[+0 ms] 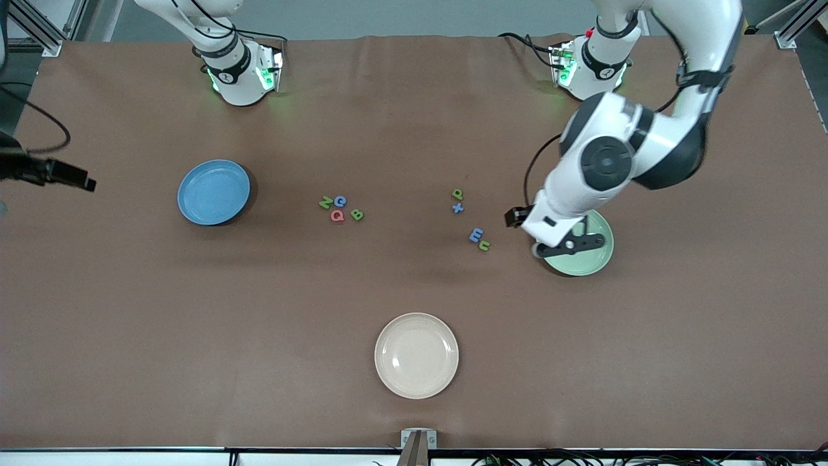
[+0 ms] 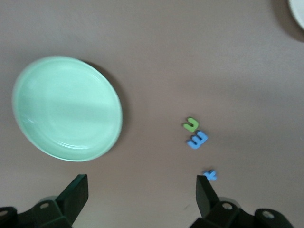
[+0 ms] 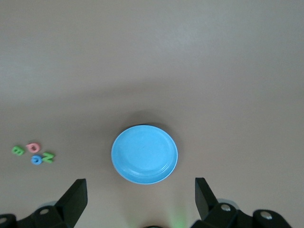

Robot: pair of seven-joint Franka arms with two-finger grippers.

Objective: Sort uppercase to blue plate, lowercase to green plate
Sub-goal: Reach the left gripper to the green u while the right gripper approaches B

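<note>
Front view: on the matte brown bench (image 1: 129, 336), the smooth round blue plate (image 1: 213, 192) lies toward the right arm's end. Beside it the foam capitals (image 1: 341, 208) cluster; the small letters (image 1: 469, 220) lie scattered near the mint-green plate (image 1: 592, 259). A cream plate (image 1: 416, 355) sits nearest the camera. The left claw (image 1: 569, 244) hovers over the green plate's rim.

Left wrist view: the left claw (image 2: 142, 194) is spread wide and empty above the glossy rimmed green plate (image 2: 66, 108) and the small letters (image 2: 196, 135).

Right wrist view: the right claw (image 3: 141, 197) is wide, holding nothing, above the blue plate (image 3: 144, 154); the capitals (image 3: 33, 153) lie apart from it.

Lighting was even, overhead, moderately bright. Table (image 1: 414, 291) was matte brown, no hot spots. Soft shadow lay beside blue plate (image 1: 213, 192) and green plate (image 2: 66, 108). Cream plate (image 1: 416, 355) showed faint sheen. Green lamp glow spilled at both arm bases. Wrist views were soft, slightly hazy; finger tips (image 2: 76, 194) dark, blurred.
</note>
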